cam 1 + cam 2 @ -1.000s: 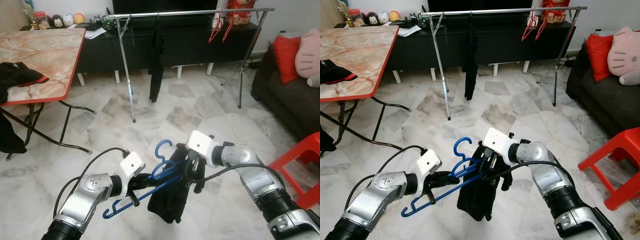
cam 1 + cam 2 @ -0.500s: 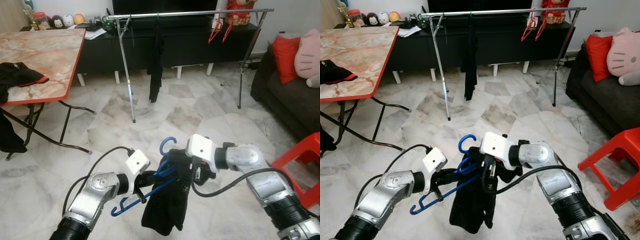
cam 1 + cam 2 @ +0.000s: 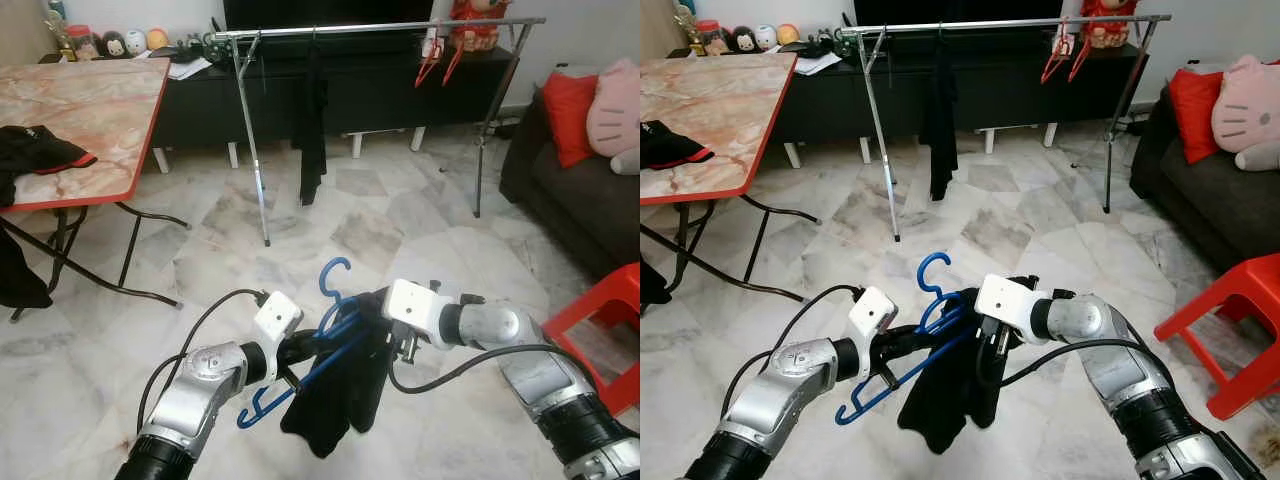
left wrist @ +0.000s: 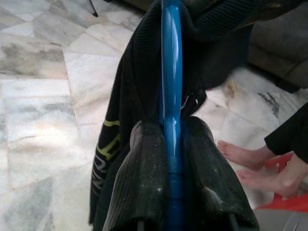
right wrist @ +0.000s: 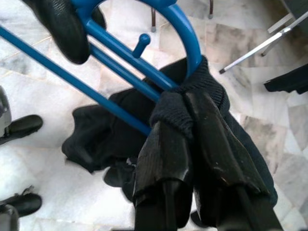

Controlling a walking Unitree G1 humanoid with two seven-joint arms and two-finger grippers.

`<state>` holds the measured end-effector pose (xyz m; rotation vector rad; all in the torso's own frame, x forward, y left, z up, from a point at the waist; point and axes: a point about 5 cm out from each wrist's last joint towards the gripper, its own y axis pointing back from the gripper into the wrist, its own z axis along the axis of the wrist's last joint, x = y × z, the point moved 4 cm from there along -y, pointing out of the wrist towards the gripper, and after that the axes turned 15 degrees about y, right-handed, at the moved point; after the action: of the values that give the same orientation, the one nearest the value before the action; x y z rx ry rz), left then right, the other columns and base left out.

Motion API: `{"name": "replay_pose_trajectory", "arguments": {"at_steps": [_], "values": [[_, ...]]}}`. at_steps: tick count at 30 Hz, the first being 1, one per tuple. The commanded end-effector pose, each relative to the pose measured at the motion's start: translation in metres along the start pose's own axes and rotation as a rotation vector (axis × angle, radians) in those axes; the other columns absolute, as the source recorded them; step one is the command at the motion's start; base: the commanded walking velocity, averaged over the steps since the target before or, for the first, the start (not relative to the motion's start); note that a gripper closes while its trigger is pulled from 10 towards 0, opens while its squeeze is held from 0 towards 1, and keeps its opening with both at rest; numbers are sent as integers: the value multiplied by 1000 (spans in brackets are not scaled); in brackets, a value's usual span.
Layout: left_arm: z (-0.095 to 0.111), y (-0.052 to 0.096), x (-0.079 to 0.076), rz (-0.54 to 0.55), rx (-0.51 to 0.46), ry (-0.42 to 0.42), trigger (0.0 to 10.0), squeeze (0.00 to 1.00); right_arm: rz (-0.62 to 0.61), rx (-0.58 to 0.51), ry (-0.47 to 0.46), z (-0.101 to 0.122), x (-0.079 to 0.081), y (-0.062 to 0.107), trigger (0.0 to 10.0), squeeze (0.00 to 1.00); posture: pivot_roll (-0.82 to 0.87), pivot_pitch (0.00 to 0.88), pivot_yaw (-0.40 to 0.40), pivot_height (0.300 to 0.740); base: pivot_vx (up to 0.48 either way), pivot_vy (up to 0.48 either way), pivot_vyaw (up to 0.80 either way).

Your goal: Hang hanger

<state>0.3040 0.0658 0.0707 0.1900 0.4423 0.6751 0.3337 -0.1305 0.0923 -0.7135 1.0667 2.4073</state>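
Both silver arms raised forward and bent inward, left end effector (image 4: 172, 202) clamped, right end effector (image 5: 185, 144) pinched closed

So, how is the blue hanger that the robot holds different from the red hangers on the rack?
The blue hanger is held low over the floor between the left gripper and right gripper; the red hangers hang from the clothes rack at the back. The blue hanger carries a black garment; the red hangers look bare. The blue one lies tilted; the red ones hang upright. Both have hooks.
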Motion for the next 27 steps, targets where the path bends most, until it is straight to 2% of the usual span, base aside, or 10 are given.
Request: {"name": "replay_pose_trajectory", "arguments": {"at_steps": [1,6,7,12,15,20,27], "values": [[20,-1,-3,-20,-75,-26,10000,0,-51,-27,26,9,-14,1,10000,0,-91,0,-38,740,0,0,0],[17,-3,-10,-57,-68,-13,10000,0,-133,-71,37,19,-28,0,10000,0,-91,0,-38,740,0,0,0],[15,-2,-14,-84,-55,-12,10000,0,-151,-109,42,26,-32,1,10000,0,-91,0,-38,740,0,0,0],[5,0,-24,-160,12,-20,10000,0,-182,-134,74,33,-39,2,10000,0,-92,0,-38,740,0,0,0],[2,2,-27,-186,35,-22,10000,0,-147,-163,76,39,-34,1,10000,0,-94,0,-37,740,0,0,0],[4,0,-26,-180,22,-24,10000,0,-10,-238,67,52,-11,-1,10000,0,-91,0,-37,740,0,0,0],[7,-2,-24,-155,9,-29,10000,0,27,-219,66,48,-5,0,10000,0,-92,0,-37,740,0,0,0]]}}
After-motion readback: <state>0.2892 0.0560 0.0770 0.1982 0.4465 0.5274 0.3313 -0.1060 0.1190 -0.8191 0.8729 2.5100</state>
